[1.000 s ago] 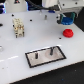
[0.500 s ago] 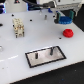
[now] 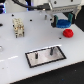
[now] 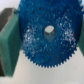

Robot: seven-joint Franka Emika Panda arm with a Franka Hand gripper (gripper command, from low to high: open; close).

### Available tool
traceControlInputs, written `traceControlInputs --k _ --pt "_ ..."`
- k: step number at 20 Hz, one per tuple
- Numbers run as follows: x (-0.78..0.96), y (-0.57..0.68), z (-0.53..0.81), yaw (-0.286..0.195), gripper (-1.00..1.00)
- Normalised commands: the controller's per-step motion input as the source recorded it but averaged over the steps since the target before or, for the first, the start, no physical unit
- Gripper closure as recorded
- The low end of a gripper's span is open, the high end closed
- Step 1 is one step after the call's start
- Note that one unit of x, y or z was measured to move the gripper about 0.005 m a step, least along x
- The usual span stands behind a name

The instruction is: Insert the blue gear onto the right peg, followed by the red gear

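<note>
I am holding the blue gear [image 3: 63, 22] in my hand [image 3: 62, 22], lifted off the white surface [image 3: 15, 52] near its far edge, toward the exterior view's right. My fingers are clamping on the gear: in the wrist view the blue gear [image 4: 46, 35] is filling most of the picture, flat face toward the camera, its toothed rim running all the way round and its centre hole showing pale. One finger pad [image 4: 10, 42] is pressing against the rim on one side, and a sliver of the other is showing at the opposite edge of the gear.

The red gear [image 3: 67, 33] is lying flat on the surface just nearer than my hand, close to the surface's edge at the exterior view's right, apart from the blue gear.

The black-bordered white plate [image 3: 36, 58] is sitting on the surface toward the near side, well apart from my hand. Two dark pins are standing upright on it; the right peg [image 3: 50, 50] is the taller one, toward the plate's end at the exterior view's right, and nothing is sitting on it. The shorter pin [image 3: 36, 55] is standing nearer the plate's other end.

A small tan block [image 3: 18, 28] is standing on the surface toward the far corner at the exterior view's left.
</note>
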Motion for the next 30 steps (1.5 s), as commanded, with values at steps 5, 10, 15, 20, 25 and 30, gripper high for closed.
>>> traceControlInputs --k 5,10,15,20,25,30 --pt "0.81 -0.27 0.22 0.000 1.00" --pt "0.79 -0.27 0.17 0.000 1.00" --pt "0.66 -0.28 0.05 0.000 1.00" --pt "0.51 -0.23 0.01 0.000 1.00" --pt "0.35 -0.23 -0.02 0.000 1.00" --pt "0.20 -0.20 -0.04 0.000 1.00"
